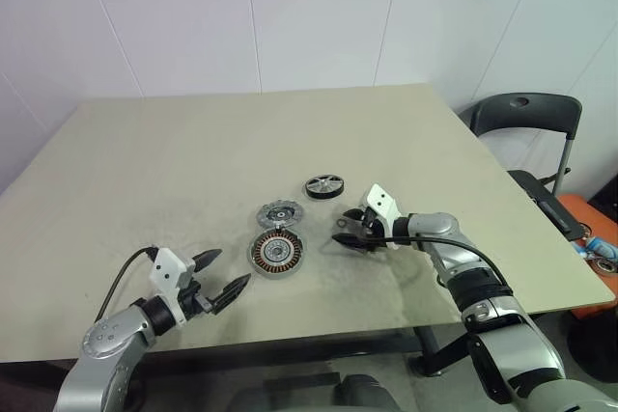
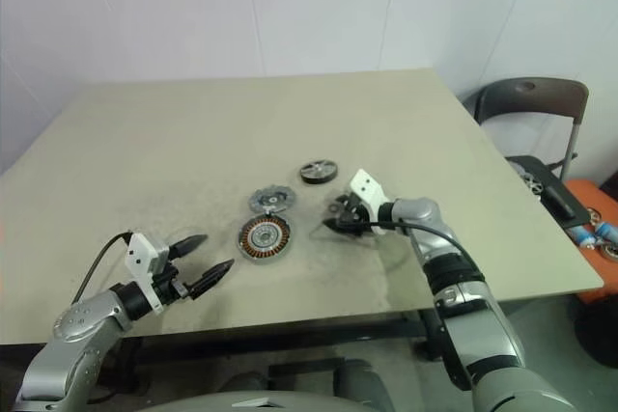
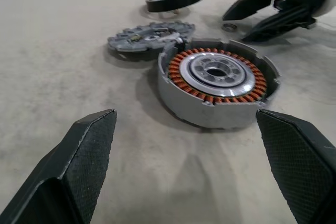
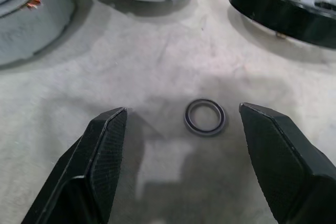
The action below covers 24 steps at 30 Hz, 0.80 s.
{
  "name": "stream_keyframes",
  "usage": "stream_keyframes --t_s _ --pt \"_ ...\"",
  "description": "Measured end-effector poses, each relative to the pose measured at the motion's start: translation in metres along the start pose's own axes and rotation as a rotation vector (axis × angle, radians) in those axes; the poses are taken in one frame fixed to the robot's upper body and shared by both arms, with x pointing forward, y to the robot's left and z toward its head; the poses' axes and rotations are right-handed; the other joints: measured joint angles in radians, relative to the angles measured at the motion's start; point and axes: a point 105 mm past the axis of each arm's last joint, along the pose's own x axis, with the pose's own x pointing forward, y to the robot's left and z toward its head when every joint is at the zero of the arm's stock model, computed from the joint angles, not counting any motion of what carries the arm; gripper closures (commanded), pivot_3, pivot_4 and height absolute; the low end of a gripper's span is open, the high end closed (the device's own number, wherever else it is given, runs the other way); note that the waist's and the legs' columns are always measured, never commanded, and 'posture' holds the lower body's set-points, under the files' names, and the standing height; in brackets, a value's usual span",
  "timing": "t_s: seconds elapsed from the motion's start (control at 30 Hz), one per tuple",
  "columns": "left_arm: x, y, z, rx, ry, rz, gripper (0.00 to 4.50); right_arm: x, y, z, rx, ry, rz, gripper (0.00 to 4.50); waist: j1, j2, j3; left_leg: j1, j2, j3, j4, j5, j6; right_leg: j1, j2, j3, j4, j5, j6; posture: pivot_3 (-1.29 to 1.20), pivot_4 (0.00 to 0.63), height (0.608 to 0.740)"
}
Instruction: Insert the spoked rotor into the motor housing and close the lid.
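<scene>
A beige table is set against white wall panels, a dark chair beside it. The motor housing, lid and spoked rotor are clustered mid-table. The left gripper and right gripper are both held apart, empty.
</scene>
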Motion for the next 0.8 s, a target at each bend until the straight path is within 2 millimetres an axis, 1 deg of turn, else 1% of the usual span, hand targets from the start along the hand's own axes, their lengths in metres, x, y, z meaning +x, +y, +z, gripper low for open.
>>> stream_keyframes --t_s 0.13,0.23,0.37,0.47,0.67,0.7,0.8 --pt "0.0 -0.001 0.001 0.003 -0.002 -0.005 0.0 0.001 -0.001 0.0 0.005 0.003 -0.001 0.92 0.0 0.0 0.0 0.001 0.0 0.0 0.0 0.0 0.0 0.0 0.0 0.0 0.001 0.0 0.0 0.0 0.0 0.74" --pt "0.0 -0.001 0.001 0.004 -0.002 -0.007 0.0 0.002 -0.002 -0.001 0.013 0.005 0.0 1.46 0.0 0.0 0.0 0.002 0.0 0.0 0.0 0.0 0.0 0.002 0.0 0.0 0.001 0.0 0.0 0.0 0.0 0.74" --pt "0.0 -0.002 0.003 0.002 -0.014 0.0 0.0 0.004 -0.001 -0.001 0.02 0.005 0.003 2.79 0.0 0.0 0.0 0.005 0.0 0.0 0.0 0.0 0.0 0.005 0.0 0.0 0.001 0.0 0.0 0.0 0.0 0.74" --pt "-0.001 -0.004 0.003 -0.001 -0.022 -0.001 0.0 0.005 0.0 -0.002 0.027 0.006 0.004 3.82 0.0 0.001 0.001 0.013 0.0 0.0 -0.001 0.0 0.0 0.013 0.0 0.0 -0.001 0.0 0.0 0.0 0.0 0.74" --pt "-0.002 -0.005 0.004 0.009 -0.032 -0.003 0.0 0.005 0.002 -0.003 0.038 0.011 0.02 3.85 -0.001 0.001 0.001 0.015 0.0 0.0 0.0 0.0 0.0 0.016 0.001 0.0 -0.001 0.0 0.0 0.0 0.0 0.74" --pt "-0.002 -0.005 0.005 0.012 -0.033 -0.006 0.0 0.004 0.004 0.001 0.038 0.007 0.041 3.85 -0.001 0.001 0.001 0.014 0.0 0.0 0.0 0.0 0.0 0.015 0.001 0.0 -0.001 0.0 0.0 0.0 0.0 0.74" --pt "-0.002 -0.005 0.006 0.024 -0.037 -0.016 0.0 0.001 0.011 0.024 0.001 -0.038 0.101 3.85 -0.001 0.002 0.001 0.014 0.001 0.0 -0.001 0.0 0.0 0.014 0.001 0.0 -0.001 0.0 0.0 0.0 0.0 0.74"
